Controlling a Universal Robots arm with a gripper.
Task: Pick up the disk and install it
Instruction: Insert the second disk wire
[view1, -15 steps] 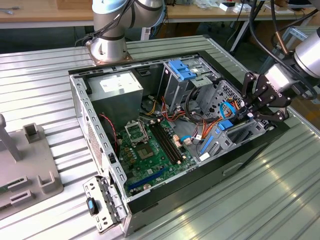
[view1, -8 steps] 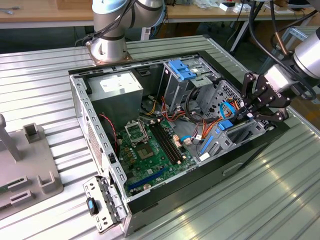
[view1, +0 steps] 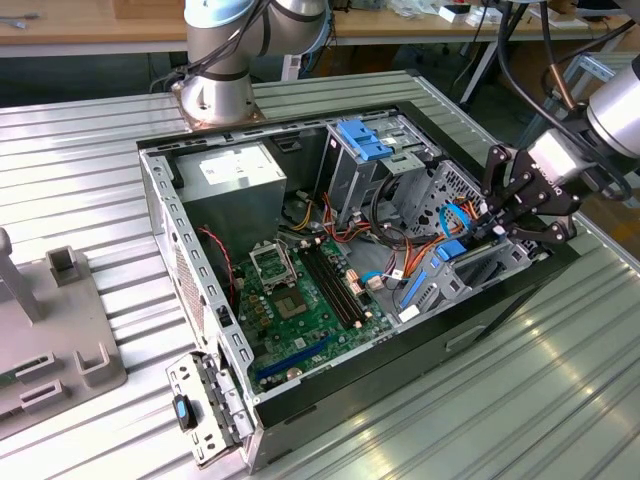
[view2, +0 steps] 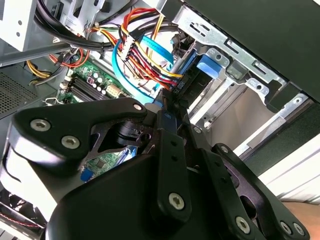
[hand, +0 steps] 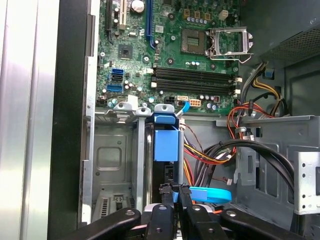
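Observation:
The disk (view1: 448, 252) stands on edge in the drive cage (view1: 470, 270) at the front corner of the open computer case, on the exterior view's right. Its blue rail (hand: 166, 142) and dark edge show between the cage's metal walls in the first wrist view. My gripper (view1: 487, 222) hangs right over that slot. Its fingertips (hand: 167, 192) are drawn close together at the disk's outer end, shut, with a blue flat cable (hand: 210, 194) running just behind them. In the second wrist view my gripper (view2: 167, 102) points into the cage beside a blue tab (view2: 212, 64).
Red, orange and yellow wires (view1: 400, 245) crowd the space beside the cage. The motherboard (view1: 300, 290) lies on the case floor, with a grey power supply (view1: 225, 175) and a blue-latched upper cage (view1: 365, 140) behind. My arm's base (view1: 215, 90) and a grey fixture (view1: 50, 330) stand on the ribbed table.

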